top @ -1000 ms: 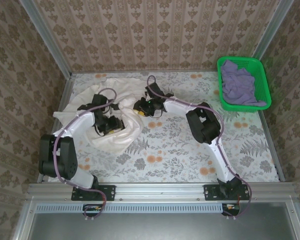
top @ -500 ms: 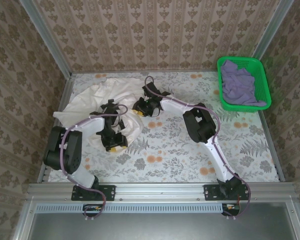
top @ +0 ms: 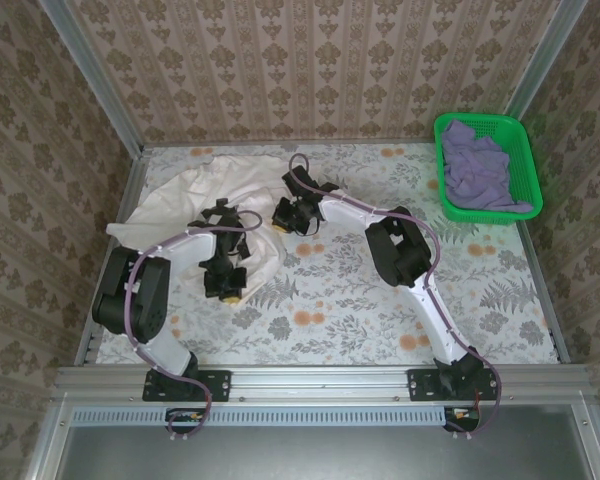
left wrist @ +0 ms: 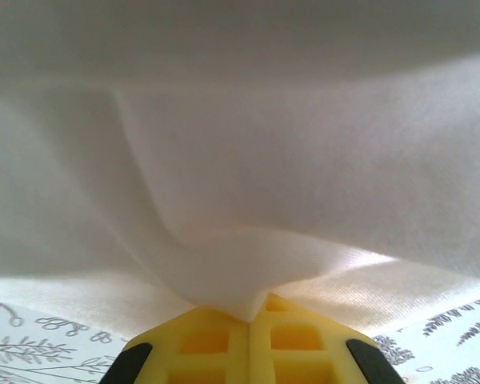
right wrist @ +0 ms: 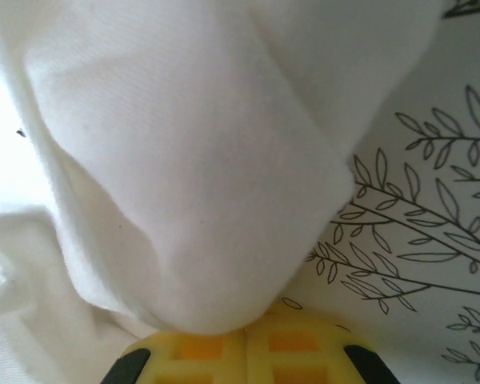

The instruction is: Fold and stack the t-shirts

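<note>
Cloth covers the stretch of counter (top: 360, 290) farthest from the green mesh basket (top: 485, 119). The cream-white t-shirt (top: 205, 190) lies there, well apart from the basket, in soft rumpled folds. One flap trails out toward the side rail opposite the basket.

The left tool (top: 232, 294) sits at the shirt's near hem, on the side away from the basket. In the left wrist view its yellow, grid-moulded pads (left wrist: 200, 346) are pressed together. A small peak of smooth matte fabric is pinched in the seam between them, and the cloth rises from that point in a broad, shadowed fold.

The right tool (top: 282, 222) is at the shirt edge nearest the basket. In the right wrist view its yellow pads (right wrist: 292, 346) are likewise closed, clamped on a thick rounded bulge of the same finely woven white cloth. The bulge drapes over them and hides their tips.

The lavender t-shirt (top: 477, 170) lies crumpled inside the basket, heaped against its perforated plastic walls. The basket stands in the corner, tight against the patterned wall (top: 310, 60).

Between the basket and the cream shirt, a wide flat run of leaf-and-flower printed counter lies open. It also extends toward the arm bases. Aluminium rail (top: 320, 378) bounds the near edge.
</note>
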You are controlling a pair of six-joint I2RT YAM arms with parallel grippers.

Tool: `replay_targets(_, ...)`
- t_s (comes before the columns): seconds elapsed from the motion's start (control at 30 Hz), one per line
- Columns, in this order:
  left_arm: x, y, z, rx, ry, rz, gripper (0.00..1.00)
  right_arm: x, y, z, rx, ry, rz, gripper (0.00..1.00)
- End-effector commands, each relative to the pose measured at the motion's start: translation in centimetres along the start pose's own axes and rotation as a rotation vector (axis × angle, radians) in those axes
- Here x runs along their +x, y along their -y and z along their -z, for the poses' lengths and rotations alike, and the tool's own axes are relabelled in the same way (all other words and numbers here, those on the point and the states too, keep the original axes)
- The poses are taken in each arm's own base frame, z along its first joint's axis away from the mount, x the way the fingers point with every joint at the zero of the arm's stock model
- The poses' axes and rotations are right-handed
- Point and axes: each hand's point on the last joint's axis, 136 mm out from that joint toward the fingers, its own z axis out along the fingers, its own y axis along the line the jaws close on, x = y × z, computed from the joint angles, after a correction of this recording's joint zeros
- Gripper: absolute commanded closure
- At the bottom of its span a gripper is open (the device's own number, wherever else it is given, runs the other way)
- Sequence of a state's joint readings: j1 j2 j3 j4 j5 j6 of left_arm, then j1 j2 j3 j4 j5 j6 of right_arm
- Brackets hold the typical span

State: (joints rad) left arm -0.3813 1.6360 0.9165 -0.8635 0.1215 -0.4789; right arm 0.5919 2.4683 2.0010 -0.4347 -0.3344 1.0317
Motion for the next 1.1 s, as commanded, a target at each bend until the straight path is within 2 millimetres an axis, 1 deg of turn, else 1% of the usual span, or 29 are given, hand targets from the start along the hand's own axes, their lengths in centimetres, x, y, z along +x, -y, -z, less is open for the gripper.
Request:
replay_targets(0.0, -0.9, -1.9, 1.9, -0.060, 0.090, 0.050, 1.00, -0.3, 2.1, 2.0, 0.106, 0.036, 0.008, 1.00)
replay_targets(0.1, -1.9, -3.0, 4.0, -0.033, 0.174, 0.107, 1.00, -0.6, 2.2, 3.6, 0.101, 0.062, 0.014, 1.00)
replay_targets(0.23, -2.9, -4.0, 6.7, 0.022, 0.276, 0.164, 1.00, -0.4, 3.1, 5.6, 0.095, 0.081, 0.004, 1.00)
replay_targets(0.33, -3.1, -5.1, 8.1, 0.022, 0.319, 0.203, 1.00, -0.1, 3.8, 6.9, 0.078, 0.085, -0.007, 1.00)
replay_targets(0.43, -3.1, -6.1, 8.7, 0.024, 0.333, 0.249, 1.00, 0.2, 5.0, 7.8, 0.053, 0.077, -0.036, 1.00)
replay_targets(0.53, -2.9, -7.3, 9.0, 0.021, 0.343, 0.297, 1.00, 0.3, 6.8, 8.5, 0.056, 0.075, -0.065, 1.00)
replay_targets(0.63, -2.6, -8.4, 9.2, 0.026, 0.344, 0.342, 1.00, 0.3, 8.2, 9.9, 0.053, 0.078, -0.090, 1.00)
replay_targets(0.7, -2.5, -8.7, 9.4, 0.026, 0.343, 0.355, 1.00, 0.1, 9.3, 11.4, 0.067, 0.089, -0.091, 1.00)
replay_targets(0.77, -2.5, -8.7, 9.6, 0.039, 0.343, 0.361, 1.00, 0.0, 10.7, 13.1, 0.095, 0.094, -0.086, 1.00)
replay_targets(0.83, -2.6, -8.2, 10.0, 0.077, 0.343, 0.366, 1.00, -0.2, 12.0, 14.8, 0.112, 0.091, -0.087, 1.00)
replay_targets(0.93, -2.5, -7.1, 10.4, 0.138, 0.326, 0.358, 1.00, -0.5, 14.9, 17.9, 0.174, 0.098, -0.093, 1.00)
replay_targets(1.0, -2.1, -6.1, 10.3, 0.189, 0.290, 0.343, 1.00, -0.2, 17.0, 19.8, 0.212, 0.083, -0.097, 1.00)
replay_targets(1.07, -1.6, -5.3, 10.3, 0.231, 0.245, 0.330, 1.00, 0.2, 18.2, 21.3, 0.230, 0.063, -0.092, 1.00)
